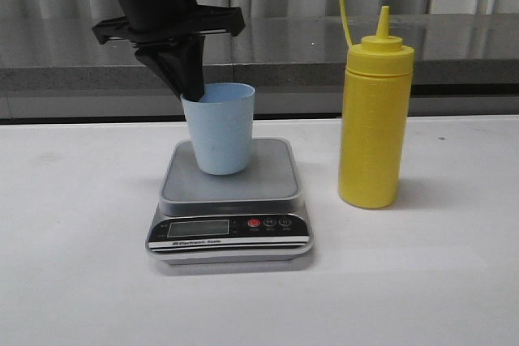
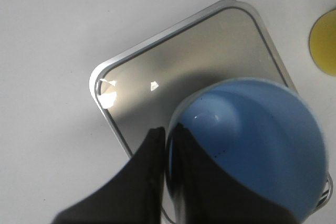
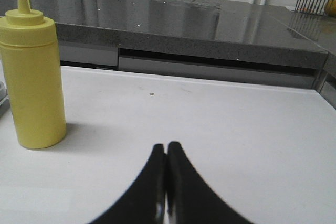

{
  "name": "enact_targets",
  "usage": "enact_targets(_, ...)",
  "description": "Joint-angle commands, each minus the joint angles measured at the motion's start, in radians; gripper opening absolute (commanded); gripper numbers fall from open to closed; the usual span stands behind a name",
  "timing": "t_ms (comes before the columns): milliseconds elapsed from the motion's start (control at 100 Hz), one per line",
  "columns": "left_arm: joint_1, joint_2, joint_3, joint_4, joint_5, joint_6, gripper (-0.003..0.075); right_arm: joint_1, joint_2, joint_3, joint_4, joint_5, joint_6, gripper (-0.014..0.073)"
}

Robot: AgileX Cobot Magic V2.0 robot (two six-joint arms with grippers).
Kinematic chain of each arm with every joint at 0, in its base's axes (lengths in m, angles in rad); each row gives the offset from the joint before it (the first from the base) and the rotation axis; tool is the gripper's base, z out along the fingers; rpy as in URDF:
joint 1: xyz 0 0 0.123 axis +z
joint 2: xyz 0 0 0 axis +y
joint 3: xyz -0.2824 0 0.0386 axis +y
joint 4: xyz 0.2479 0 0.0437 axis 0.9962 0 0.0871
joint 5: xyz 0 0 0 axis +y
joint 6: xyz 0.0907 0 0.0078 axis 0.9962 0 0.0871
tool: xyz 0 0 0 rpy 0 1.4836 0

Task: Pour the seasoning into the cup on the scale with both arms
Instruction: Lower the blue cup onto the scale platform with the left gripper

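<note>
**Front view: blue cup sits on scale, pinched at the rim by the left arm**

Front view shows a small pale blue plastic tumbler (image 1: 218,130) standing upright on the grey square platform of a flat digital kitchen scale (image 1: 230,200), toward its rear left part. The left gripper (image 1: 188,79), black and reaching down from above, clasps the cup's rim on the robot's left side; in the left wrist view one dark finger (image 2: 181,182) lies inside the cup (image 2: 252,145) and the other outside, squeezing the wall between them. The scale's black front panel carries an LCD display, one red button and two dark ones.

A tall yellow plastic squeeze bottle (image 1: 374,127) with a pointed nozzle stands upright on the white table (image 1: 422,281), just beside the scale on the robot's right and not touching it. Its tethered cap rises on a thin strap above the shoulder.

Right wrist view shows the right gripper (image 3: 167,153) with its fingers pressed together on nothing, low over the table, with the bottle (image 3: 32,77) well apart from it.
</note>
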Motion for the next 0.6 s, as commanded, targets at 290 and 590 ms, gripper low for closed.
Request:
enact_targets(290,-0.016,-0.053,-0.031,-0.017,-0.045,0.01,-0.0018,-0.005,-0.016,0.0,-0.008,-0.084,-0.013,-0.012)
enact_targets(590,-0.016,-0.053,-0.031,-0.017,-0.038,0.01,0.0167,-0.005,-0.016,0.0,-0.008,-0.084,-0.013,-0.012)
